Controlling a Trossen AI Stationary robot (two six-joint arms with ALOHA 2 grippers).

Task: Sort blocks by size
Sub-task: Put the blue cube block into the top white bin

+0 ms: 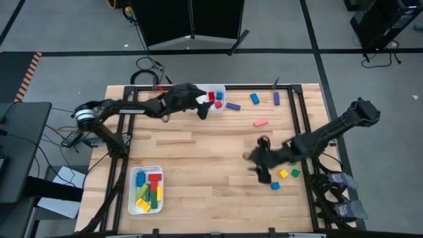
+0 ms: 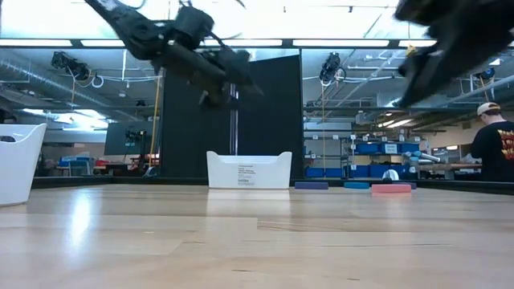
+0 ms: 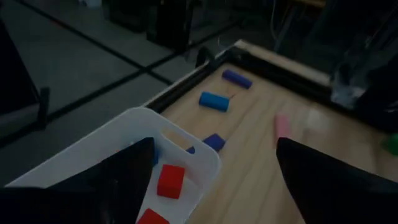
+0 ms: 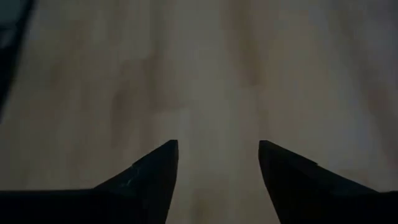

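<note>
left pincer (image 3: 211, 171) open, empty, above red blocks (image 3: 170, 181) in tray (image 3: 118, 134).

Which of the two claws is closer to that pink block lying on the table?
The right gripper, nearer the camera's side of the pink block. The left gripper hangs over the far tray, farther off.

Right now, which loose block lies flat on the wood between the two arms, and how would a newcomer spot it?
Start at the white tray at the table's far edge, under the left end effector. Past the purple block beside it, toward the right arm, lies the pink bar, alone on bare wood. It is the only pink piece; the loose blocks nearest it are blue or purple.
</note>
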